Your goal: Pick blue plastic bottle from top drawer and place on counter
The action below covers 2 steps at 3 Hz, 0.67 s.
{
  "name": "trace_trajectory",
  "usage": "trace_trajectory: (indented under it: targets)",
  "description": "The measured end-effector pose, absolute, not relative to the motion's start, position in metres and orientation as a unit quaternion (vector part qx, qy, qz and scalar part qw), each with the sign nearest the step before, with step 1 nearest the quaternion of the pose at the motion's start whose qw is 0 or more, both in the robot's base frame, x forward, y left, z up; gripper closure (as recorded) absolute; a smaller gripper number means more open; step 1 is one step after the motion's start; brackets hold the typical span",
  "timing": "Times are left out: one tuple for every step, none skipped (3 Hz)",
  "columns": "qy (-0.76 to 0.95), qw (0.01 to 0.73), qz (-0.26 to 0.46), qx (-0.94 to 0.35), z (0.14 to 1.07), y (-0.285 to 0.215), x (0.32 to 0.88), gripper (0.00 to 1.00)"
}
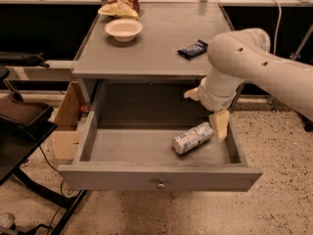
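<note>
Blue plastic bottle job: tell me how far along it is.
Done: the top drawer stands pulled open. In hand: the claw hangs inside the drawer, close beside the blue plastic bottle, which lies on its side on the drawer floor, not lifted. Left: grasp the bottle, raise it out and set it on the counter.

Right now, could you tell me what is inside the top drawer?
The blue plastic bottle, lying on its side; the gripper hangs beside it, hiding the corner behind it.
</note>
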State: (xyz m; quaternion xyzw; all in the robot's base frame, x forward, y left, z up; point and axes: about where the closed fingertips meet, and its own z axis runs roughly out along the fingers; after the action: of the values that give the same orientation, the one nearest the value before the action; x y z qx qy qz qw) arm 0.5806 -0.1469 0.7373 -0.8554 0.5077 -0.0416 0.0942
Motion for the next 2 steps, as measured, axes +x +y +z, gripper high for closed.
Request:
trace_trajectory:
  targets:
    - [0.472, 0.109, -0.028, -0.874, 0.698, -0.139, 0.607, 0.00]
    - [0.460, 0.121, -0.008, -0.880, 0.680, -0.135, 0.620, 0.00]
